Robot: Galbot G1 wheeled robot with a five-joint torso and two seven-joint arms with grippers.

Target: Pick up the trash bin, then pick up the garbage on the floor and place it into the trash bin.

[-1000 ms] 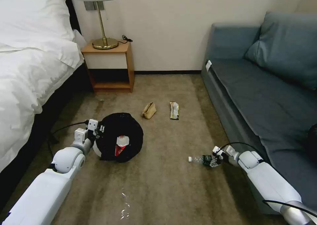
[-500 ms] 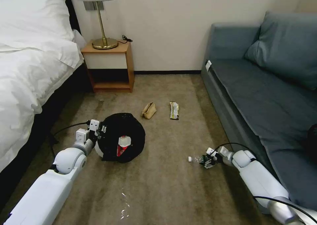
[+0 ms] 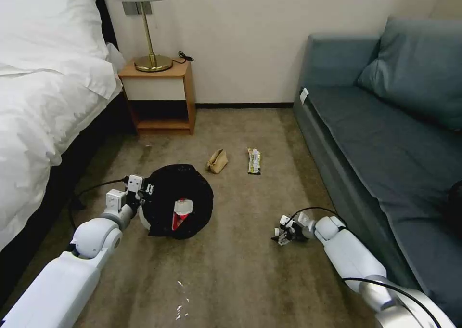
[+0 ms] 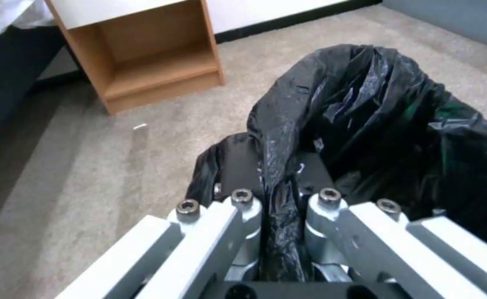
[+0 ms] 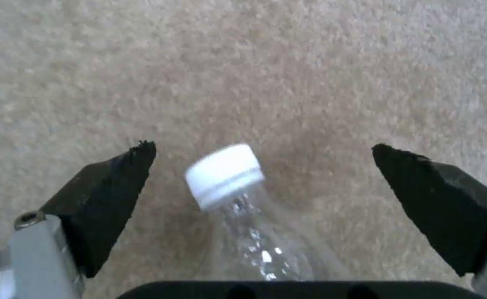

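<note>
The trash bin (image 3: pixel 192 198), white with a black bag (image 4: pixel 376 120) over its rim, is tilted just above the carpet. My left gripper (image 3: pixel 141 191) is shut on the near rim, and the bag fold is pinched between its fingers (image 4: pixel 238 166). A red-and-white wrapper (image 3: pixel 180 212) lies inside. The clear bottle (image 5: pixel 238 199) lies on the carpet with its white cap (image 3: pixel 277 231) pointing left. My right gripper (image 3: pixel 285 235) is open, with its fingers (image 5: pixel 110 187) on either side of the bottle's neck. A tan paper bag (image 3: pixel 217 161) and a yellow-green wrapper (image 3: pixel 253 160) lie farther back.
A bed (image 3: pixel 43 106) runs along the left and a blue sofa (image 3: pixel 385 140) along the right. A wooden nightstand (image 3: pixel 161 97) with a lamp stands at the back wall. A black cable (image 3: pixel 91 188) trails by the left arm. Open carpet lies between the bin and the bottle.
My right arm has moved left along the bottle, so its open fingers now straddle the neck near the cap. The left gripper and bin have shifted slightly.
</note>
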